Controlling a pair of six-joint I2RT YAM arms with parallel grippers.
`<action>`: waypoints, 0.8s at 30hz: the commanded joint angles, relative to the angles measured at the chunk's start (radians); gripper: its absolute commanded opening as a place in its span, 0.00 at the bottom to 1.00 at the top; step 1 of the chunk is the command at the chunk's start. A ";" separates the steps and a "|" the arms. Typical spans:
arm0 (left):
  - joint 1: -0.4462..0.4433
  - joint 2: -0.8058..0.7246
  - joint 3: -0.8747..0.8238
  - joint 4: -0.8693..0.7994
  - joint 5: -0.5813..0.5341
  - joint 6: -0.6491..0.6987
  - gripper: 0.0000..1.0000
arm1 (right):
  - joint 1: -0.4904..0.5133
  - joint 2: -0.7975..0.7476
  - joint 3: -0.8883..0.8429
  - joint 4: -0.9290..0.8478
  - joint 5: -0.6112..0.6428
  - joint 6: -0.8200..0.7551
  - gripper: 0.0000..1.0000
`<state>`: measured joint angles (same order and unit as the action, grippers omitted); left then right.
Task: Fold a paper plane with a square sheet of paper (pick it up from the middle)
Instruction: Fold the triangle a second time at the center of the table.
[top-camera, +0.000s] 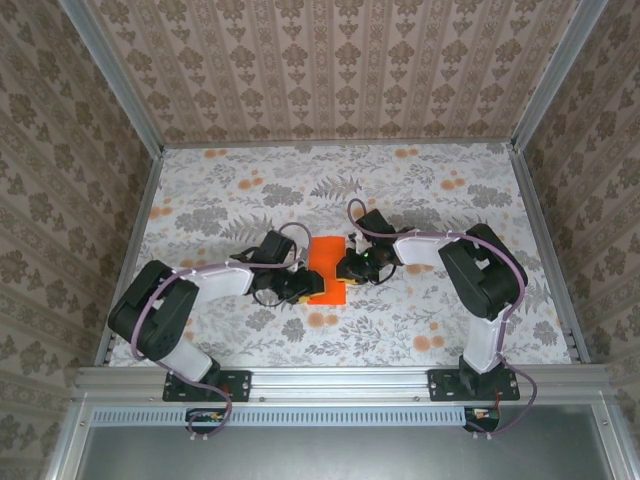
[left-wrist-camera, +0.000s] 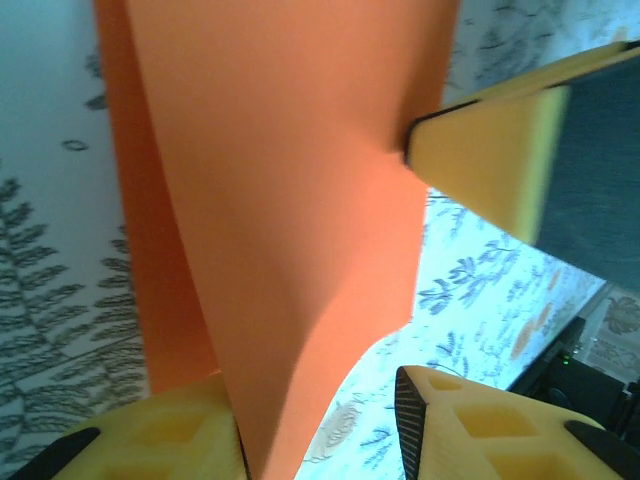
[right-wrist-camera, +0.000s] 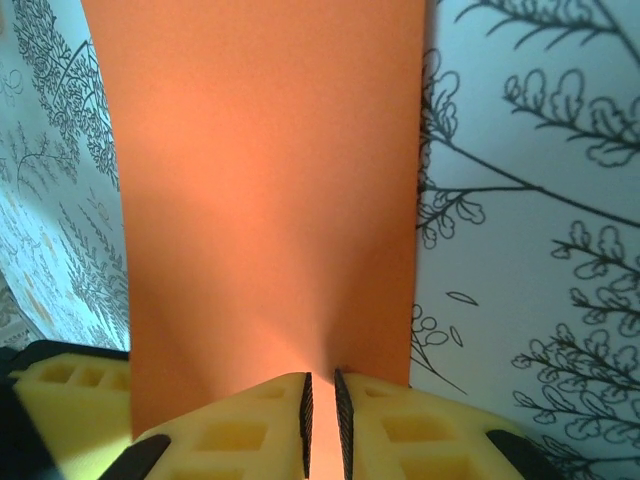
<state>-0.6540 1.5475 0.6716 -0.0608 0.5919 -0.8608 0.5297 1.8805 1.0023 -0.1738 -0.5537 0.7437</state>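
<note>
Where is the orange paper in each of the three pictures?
Top external: the orange paper in the middle of the leafy table cover.
Left wrist: the paper runs down the centre, top to bottom.
Right wrist: the paper is a wide band down the middle.
Shared landmark: the leafy table cover beside it.

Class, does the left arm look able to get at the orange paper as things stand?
Probably yes: the left gripper sits open with the orange paper between its fingers, nothing blocking it.
</note>
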 joint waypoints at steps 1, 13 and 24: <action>-0.004 -0.034 -0.003 0.048 0.036 -0.020 0.41 | 0.001 0.037 0.001 -0.098 0.094 0.014 0.19; -0.013 0.032 0.041 0.199 0.045 -0.071 0.43 | 0.001 0.061 0.009 -0.102 0.064 0.028 0.19; -0.016 0.083 0.074 0.211 0.013 -0.070 0.54 | -0.013 0.016 0.015 -0.085 0.018 0.046 0.25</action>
<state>-0.6670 1.6115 0.7250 0.1364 0.6144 -0.9237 0.5282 1.8896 1.0222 -0.1974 -0.5667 0.7666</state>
